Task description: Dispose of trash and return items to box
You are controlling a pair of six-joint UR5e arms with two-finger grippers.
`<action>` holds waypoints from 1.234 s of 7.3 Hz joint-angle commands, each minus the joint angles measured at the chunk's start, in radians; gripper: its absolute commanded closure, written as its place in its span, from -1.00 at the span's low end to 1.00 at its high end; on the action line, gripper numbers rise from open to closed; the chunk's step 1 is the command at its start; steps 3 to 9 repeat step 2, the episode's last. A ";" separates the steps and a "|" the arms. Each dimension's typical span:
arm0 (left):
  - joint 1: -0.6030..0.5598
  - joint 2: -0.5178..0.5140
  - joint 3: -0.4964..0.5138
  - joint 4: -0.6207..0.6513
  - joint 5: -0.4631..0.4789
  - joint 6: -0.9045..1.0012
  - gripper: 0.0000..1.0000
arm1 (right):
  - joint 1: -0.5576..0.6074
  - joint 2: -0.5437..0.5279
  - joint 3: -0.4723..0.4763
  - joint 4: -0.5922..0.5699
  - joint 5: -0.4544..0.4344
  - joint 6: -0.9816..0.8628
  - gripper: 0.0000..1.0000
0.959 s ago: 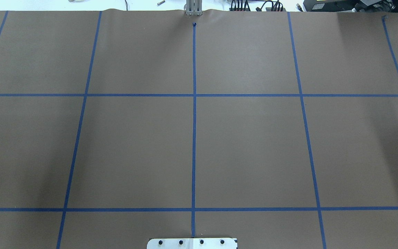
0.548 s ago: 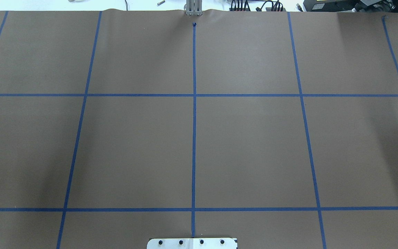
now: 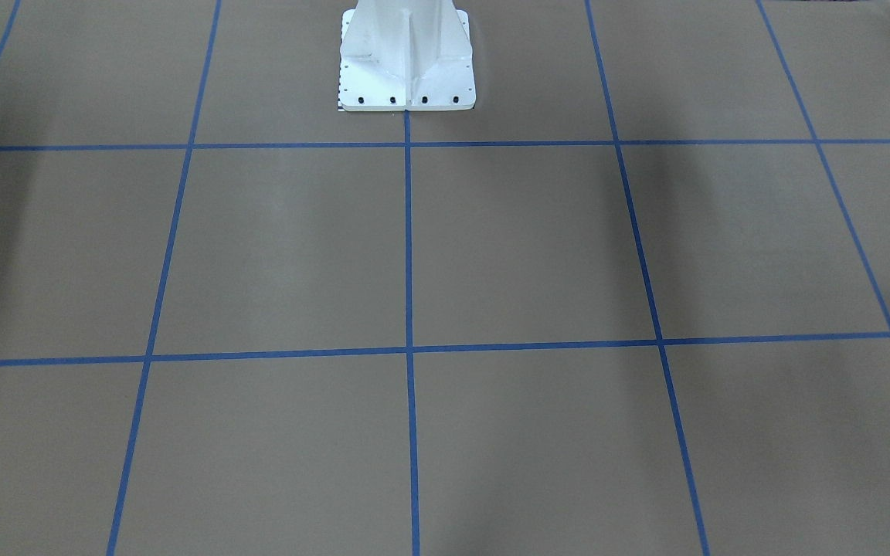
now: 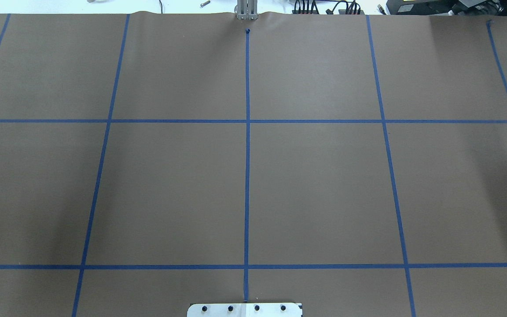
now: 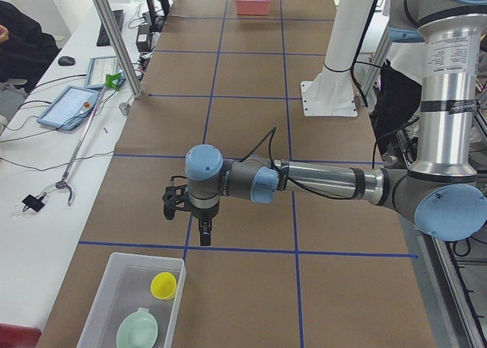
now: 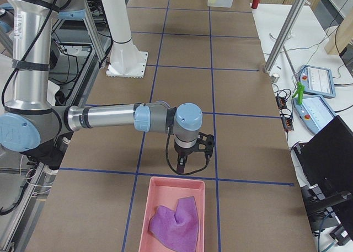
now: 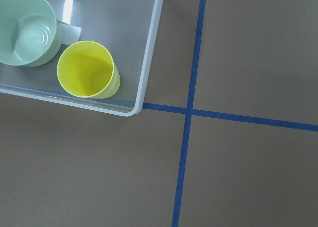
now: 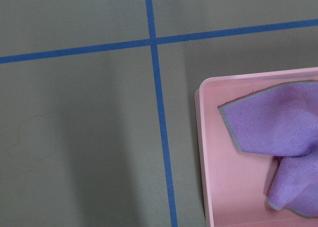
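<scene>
- Seen from the table's end on the robot's left, the nearest thing is a clear plastic bin (image 5: 97, 306). A yellow cup (image 7: 88, 70) stands upright in it, touching a mint-green bowl (image 7: 27, 31).
- Just beyond the bin's far end, the left gripper (image 5: 204, 235) hangs pointing down over the brown paper (image 4: 170, 189), near a crossing of the blue tape lines (image 4: 247, 176). I cannot tell whether its fingers are spread or pressed together.
- A grey tablet (image 5: 68, 108) and cables lie on the white side bench beside an aluminium post (image 5: 114, 39).
- The white robot pedestal (image 3: 406, 62) stands mid-table at the robot's edge.
- The right gripper (image 6: 181, 165) points down beside the pink bin (image 6: 151, 208) at the far end; I cannot tell how its fingers stand.
- A crumpled purple cloth (image 8: 278, 122) lies inside the pink bin.
</scene>
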 commanded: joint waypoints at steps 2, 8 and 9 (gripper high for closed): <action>0.000 -0.005 0.002 0.000 0.037 -0.002 -0.98 | 0.002 0.000 0.008 0.000 0.002 0.000 -1.00; 0.000 -0.005 0.002 0.000 0.037 -0.002 -0.98 | 0.002 0.000 0.008 0.000 0.002 0.000 -1.00; 0.000 -0.005 0.002 0.000 0.037 -0.002 -0.98 | 0.002 0.000 0.008 0.000 0.002 0.000 -1.00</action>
